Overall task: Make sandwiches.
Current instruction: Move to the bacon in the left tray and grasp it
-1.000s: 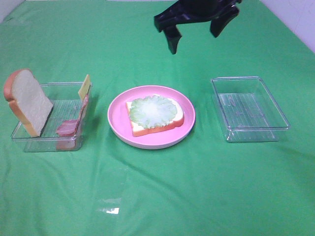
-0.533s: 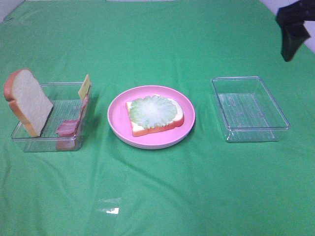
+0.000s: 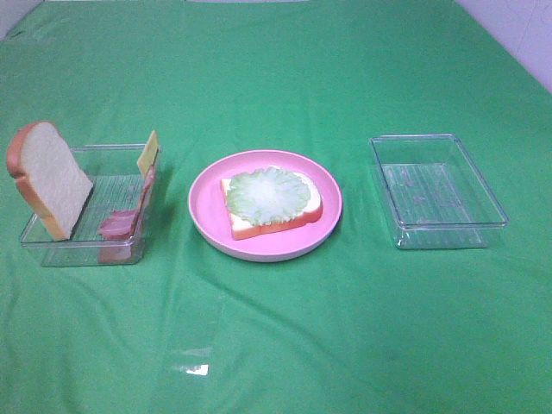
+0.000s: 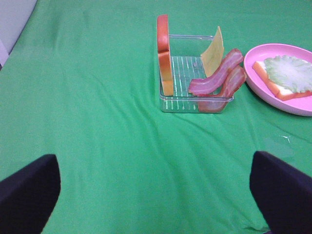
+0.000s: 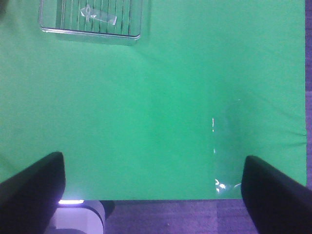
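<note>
A bread slice (image 3: 274,216) with ruffled lettuce (image 3: 268,193) on top lies on the round pink plate (image 3: 203,200). A second bread slice (image 3: 47,178) leans upright in the left clear tray (image 3: 86,246), with bacon strips (image 3: 121,222) and a yellow cheese square (image 3: 148,152) at its right side. In the left wrist view the bread (image 4: 164,46), cheese (image 4: 213,48) and bacon (image 4: 217,75) lie far ahead of my open left gripper (image 4: 156,195). My right gripper (image 5: 153,187) is open over bare cloth. Neither gripper shows in the high view.
An empty clear tray (image 3: 436,190) stands right of the plate; its near edge shows in the right wrist view (image 5: 90,19). The green cloth's edge (image 5: 161,201) runs just under the right gripper.
The right arm swung from above the plate's far side to the right and has left the high view. The food and trays have not moved.
</note>
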Controlling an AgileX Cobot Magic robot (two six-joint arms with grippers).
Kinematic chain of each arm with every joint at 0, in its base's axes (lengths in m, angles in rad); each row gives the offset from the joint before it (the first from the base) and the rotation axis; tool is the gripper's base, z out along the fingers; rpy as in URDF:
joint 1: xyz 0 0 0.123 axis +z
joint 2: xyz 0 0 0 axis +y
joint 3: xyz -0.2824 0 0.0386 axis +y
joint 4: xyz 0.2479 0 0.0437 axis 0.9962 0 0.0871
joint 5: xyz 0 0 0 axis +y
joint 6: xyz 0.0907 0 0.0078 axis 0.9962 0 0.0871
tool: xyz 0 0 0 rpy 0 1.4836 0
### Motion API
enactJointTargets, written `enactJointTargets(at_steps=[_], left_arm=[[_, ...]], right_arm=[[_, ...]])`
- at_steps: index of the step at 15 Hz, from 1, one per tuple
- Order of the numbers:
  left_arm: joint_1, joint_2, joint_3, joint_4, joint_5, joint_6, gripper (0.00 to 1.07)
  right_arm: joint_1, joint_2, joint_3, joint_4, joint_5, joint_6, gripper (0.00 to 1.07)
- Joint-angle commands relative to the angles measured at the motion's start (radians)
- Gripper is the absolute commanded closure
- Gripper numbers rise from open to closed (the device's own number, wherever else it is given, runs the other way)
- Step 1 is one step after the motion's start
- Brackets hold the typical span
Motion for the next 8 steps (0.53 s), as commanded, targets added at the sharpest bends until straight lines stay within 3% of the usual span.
enactJointTargets(at_steps=[1, 5, 8], left_arm=[[0.001, -0.014, 0.002, -0.008, -0.004, 0.002, 0.09], [0.001, -0.014, 0.002, -0.008, -0.004, 0.002, 0.09], [0.001, -0.014, 0.002, -0.008, -0.004, 0.002, 0.09]], right_arm=[[-0.006, -0.197, 0.054, -0.016, 0.102, 0.008, 0.12], [-0.006, -0.596, 0.173, -0.016, -0.037, -0.048, 0.12], [-0.006, -0.742, 0.289, 0.0, -0.117, -0.106, 0.12]])
